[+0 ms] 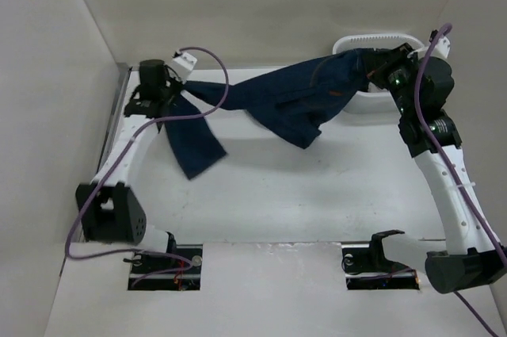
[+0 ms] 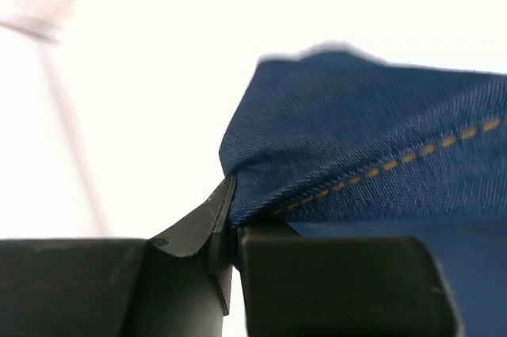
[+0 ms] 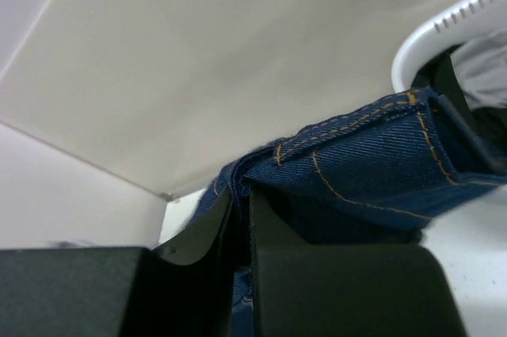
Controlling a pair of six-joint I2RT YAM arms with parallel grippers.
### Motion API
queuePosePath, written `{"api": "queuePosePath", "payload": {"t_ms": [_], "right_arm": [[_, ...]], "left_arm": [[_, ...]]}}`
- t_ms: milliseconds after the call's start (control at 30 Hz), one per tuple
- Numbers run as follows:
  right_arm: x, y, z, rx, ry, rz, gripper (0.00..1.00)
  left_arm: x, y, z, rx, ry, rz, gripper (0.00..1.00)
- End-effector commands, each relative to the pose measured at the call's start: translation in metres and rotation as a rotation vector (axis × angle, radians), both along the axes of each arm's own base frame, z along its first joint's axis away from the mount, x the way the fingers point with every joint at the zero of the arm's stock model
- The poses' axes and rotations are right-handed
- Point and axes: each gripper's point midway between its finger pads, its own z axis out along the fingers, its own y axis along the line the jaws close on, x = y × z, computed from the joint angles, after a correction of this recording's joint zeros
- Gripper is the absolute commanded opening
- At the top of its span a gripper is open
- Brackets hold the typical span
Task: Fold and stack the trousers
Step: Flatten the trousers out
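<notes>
"between the two grippers, how did the trousers (image 1: 293,99) lie?"
"slung in the air, long axis running from the left gripper (image 1: 176,93) across to the right gripper (image 1: 374,67), one leg drooping onto the counter (image 1: 317,186) on the near side of the left gripper."
"and the jaws?"
"both pressed together, pinching denim. the left held a stitched edge, the right a thick seamed band, with a white basket (image 1: 372,39) just behind it."
"the arms?"
"both stretched far out, and neither was nearer. i judged the cloth needed lowering flat next."
</notes>
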Motion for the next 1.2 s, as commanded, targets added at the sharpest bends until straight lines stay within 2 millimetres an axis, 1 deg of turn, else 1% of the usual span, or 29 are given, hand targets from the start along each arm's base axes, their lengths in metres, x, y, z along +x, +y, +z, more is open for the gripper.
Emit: {"api": "queuePosePath", "payload": {"t_ms": [0, 33, 67, 100, 200, 267, 333, 400, 500, 567, 600, 633, 667, 700, 733, 767, 800, 833, 867, 900, 933, 967, 1000, 1033, 1067, 1100, 1133, 1167], "right_arm": [[-0.028, -0.003, 0.042, 0.032, -0.163, 0.042, 0.00], [-0.030, -0.002, 0.035, 0.034, -0.151, 0.047, 0.00], [-0.032, -0.001, 0.026, 0.034, -0.137, 0.053, 0.00], [-0.035, 0.000, 0.018, 0.032, -0.123, 0.059, 0.00], [-0.042, 0.001, -0.009, 0.029, -0.080, 0.065, 0.00], [-0.048, 0.001, -0.027, 0.028, -0.051, 0.068, 0.00], [-0.055, 0.001, -0.041, 0.033, -0.025, 0.071, 0.00], [-0.063, 0.002, -0.051, 0.032, -0.005, 0.084, 0.00], [-0.072, -0.004, -0.057, 0.026, 0.005, 0.078, 0.00], [-0.077, -0.007, -0.057, 0.020, 0.003, 0.072, 0.00], [-0.078, -0.007, -0.058, 0.018, 0.004, 0.072, 0.00], [-0.078, -0.006, -0.060, 0.016, 0.008, 0.073, 0.00], [-0.077, -0.005, -0.062, 0.016, 0.016, 0.076, 0.00], [-0.074, -0.005, -0.065, 0.015, 0.025, 0.076, 0.00], [-0.071, -0.003, -0.067, 0.012, 0.032, 0.079, 0.00], [-0.068, 0.000, -0.070, 0.012, 0.040, 0.088, 0.00], [-0.066, 0.003, -0.072, 0.011, 0.046, 0.097, 0.00], [-0.063, 0.007, -0.075, 0.008, 0.057, 0.108, 0.00], [-0.061, 0.011, -0.080, 0.006, 0.069, 0.117, 0.00], [-0.059, 0.014, -0.083, 0.005, 0.078, 0.122, 0.00], [-0.059, 0.017, -0.086, 0.003, 0.086, 0.129, 0.00], [-0.058, 0.019, -0.089, 0.002, 0.093, 0.134, 0.00], [-0.059, 0.022, -0.094, 0.000, 0.103, 0.143, 0.00], [-0.060, 0.023, -0.097, -0.002, 0.107, 0.144, 0.00], [-0.061, 0.024, -0.101, -0.004, 0.114, 0.147, 0.00], [-0.062, 0.023, -0.104, -0.004, 0.119, 0.144, 0.00], [-0.063, 0.023, -0.107, -0.004, 0.125, 0.144, 0.00], [-0.063, 0.023, -0.110, -0.003, 0.130, 0.144, 0.00]], "left_arm": [[-0.018, 0.025, 0.121, 0.310, -0.275, -0.125, 0.01], [-0.027, 0.029, 0.123, 0.361, -0.268, -0.147, 0.01], [-0.038, 0.032, 0.118, 0.404, -0.237, -0.173, 0.01], [-0.049, 0.031, 0.111, 0.438, -0.197, -0.211, 0.01], [-0.088, 0.029, 0.072, 0.500, -0.005, -0.338, 0.01], [-0.108, 0.027, 0.057, 0.507, 0.085, -0.397, 0.01], [-0.125, 0.027, 0.052, 0.514, 0.157, -0.444, 0.02], [-0.137, 0.028, 0.055, 0.517, 0.210, -0.493, 0.02], [-0.162, 0.024, 0.056, 0.519, 0.320, -0.612, 0.02], [-0.179, 0.019, 0.052, 0.512, 0.410, -0.719, 0.02], [-0.184, 0.016, 0.048, 0.501, 0.450, -0.762, 0.03], [-0.185, 0.014, 0.039, 0.482, 0.514, -0.824, 0.04], [-0.182, 0.014, 0.032, 0.466, 0.549, -0.849, 0.05], [-0.171, 0.016, 0.021, 0.438, 0.595, -0.858, 0.07], [-0.156, 0.019, 0.007, 0.411, 0.644, -0.853, 0.08], [-0.137, 0.022, -0.006, 0.386, 0.675, -0.829, 0.10], [-0.114, 0.025, -0.017, 0.356, 0.685, -0.788, 0.15], [-0.085, 0.025, -0.026, 0.323, 0.659, -0.734, 0.24], [-0.053, 0.028, -0.029, 0.284, 0.603, -0.659, 0.38], [-0.017, 0.034, -0.025, 0.252, 0.516, -0.569, 0.51], [0.015, 0.040, -0.015, 0.222, 0.419, -0.468, 0.58], [0.043, 0.047, 0.000, 0.192, 0.316, -0.372, 0.65], [0.061, 0.056, 0.017, 0.160, 0.230, -0.288, 0.70], [0.073, 0.064, 0.035, 0.138, 0.148, -0.222, 0.73], [0.077, 0.072, 0.052, 0.125, 0.090, -0.163, 0.76], [0.076, 0.082, 0.067, 0.125, 0.045, -0.111, 0.77], [0.071, 0.093, 0.077, 0.140, 0.025, -0.059, 0.79], [0.062, 0.101, 0.081, 0.161, 0.025, -0.025, 0.80]]}}
